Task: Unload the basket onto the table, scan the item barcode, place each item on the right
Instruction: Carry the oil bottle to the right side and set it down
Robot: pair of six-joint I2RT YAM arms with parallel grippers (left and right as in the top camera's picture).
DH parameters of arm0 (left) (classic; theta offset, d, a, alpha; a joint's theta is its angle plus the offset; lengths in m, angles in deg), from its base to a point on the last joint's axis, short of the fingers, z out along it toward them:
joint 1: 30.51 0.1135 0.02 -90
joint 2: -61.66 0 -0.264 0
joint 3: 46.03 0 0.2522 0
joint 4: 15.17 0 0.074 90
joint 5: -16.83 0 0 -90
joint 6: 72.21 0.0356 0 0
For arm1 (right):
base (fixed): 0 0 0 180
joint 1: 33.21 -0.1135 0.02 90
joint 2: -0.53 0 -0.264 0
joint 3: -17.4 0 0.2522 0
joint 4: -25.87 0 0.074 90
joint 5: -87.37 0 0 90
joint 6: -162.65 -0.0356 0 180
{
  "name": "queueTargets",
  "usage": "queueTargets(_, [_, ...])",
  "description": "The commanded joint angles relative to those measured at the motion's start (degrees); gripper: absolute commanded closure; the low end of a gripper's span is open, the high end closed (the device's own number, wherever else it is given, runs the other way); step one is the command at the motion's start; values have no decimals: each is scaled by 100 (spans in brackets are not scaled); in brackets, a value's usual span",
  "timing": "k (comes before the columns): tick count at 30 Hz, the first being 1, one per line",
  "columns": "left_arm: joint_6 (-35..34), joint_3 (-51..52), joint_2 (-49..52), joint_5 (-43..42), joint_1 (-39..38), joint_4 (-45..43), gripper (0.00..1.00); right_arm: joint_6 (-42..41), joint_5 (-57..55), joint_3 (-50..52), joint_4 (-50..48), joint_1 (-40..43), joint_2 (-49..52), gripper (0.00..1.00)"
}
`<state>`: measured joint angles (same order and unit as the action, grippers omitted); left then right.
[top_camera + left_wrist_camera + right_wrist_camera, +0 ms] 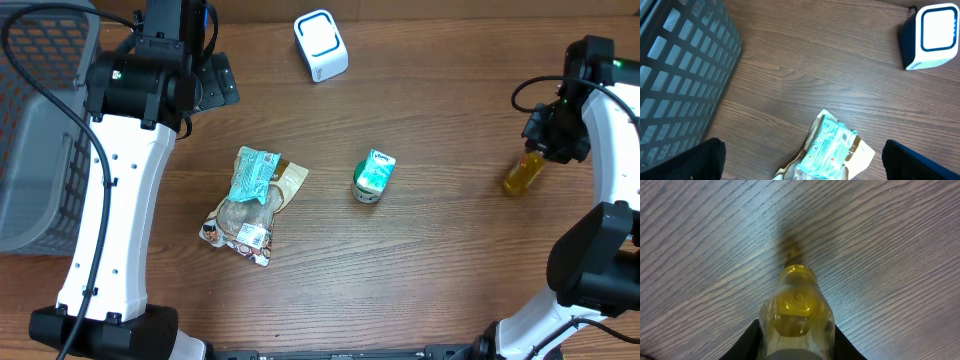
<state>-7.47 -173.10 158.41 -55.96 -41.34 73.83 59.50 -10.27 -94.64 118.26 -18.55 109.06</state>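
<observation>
My right pincer (545, 140) pinches the bottle (524, 173) by one end, apparently clear of the table (450, 250) at far right, well apart from the scanner (321, 45), presumably for carrying there; my left pincer (802, 162) hangs spread, empty.

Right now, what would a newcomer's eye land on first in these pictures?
First, the yellow bottle gripped by the right gripper at the far right of the overhead view. Next comes the white scanner at top centre. Below it, in the middle, lie a crumpled snack packet and a small teal carton.
</observation>
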Motion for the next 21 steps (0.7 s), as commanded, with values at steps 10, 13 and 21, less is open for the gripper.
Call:
queueTargets(10, [85,-116,-125,81,-7,-7,0,-37,28,2,33,33,-107,64])
queueTargets(13, [85,-116,-125,81,-7,-7,0,-37,46,2,28,33,-107,64])
queueTargets(21, [85,-118,-127,81,-7,-7,0,138,437,2,-87,33,-107,64])
